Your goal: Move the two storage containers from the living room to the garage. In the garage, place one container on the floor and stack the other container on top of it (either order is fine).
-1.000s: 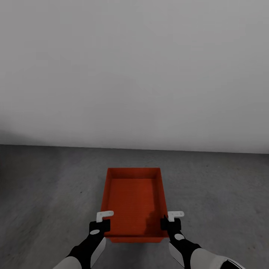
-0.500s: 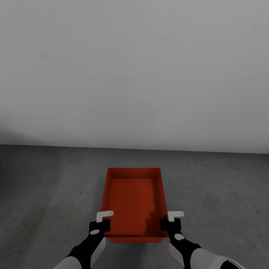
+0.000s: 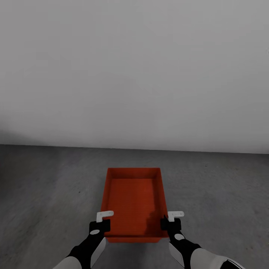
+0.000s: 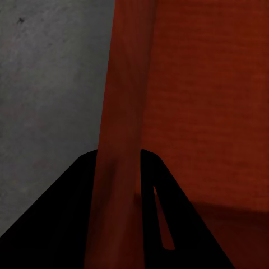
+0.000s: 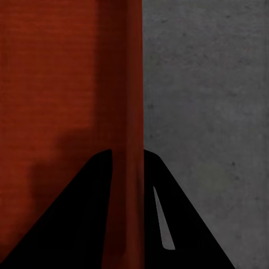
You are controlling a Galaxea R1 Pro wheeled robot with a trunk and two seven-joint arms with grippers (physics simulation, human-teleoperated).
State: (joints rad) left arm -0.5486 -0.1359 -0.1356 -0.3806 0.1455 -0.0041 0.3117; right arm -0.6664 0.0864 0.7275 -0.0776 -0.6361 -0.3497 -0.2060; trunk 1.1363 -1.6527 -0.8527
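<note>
Container (image 3: 132, 200) between both grippers (image 3: 103, 224) (image 3: 168, 223) (walls pinched), over floor (image 3: 45, 194)

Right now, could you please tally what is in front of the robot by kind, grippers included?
Orange-red storage container: 1
Grippers: 2, the left gripper and the right gripper, each shut on a side wall of the container
Total: 3

Orange-red lidless storage container (image 3: 132, 200) level above the grey floor (image 3: 45, 186).

Orange-red container (image 3: 132, 200) above grey floor (image 3: 45, 186) (both grippers gripping)
</note>
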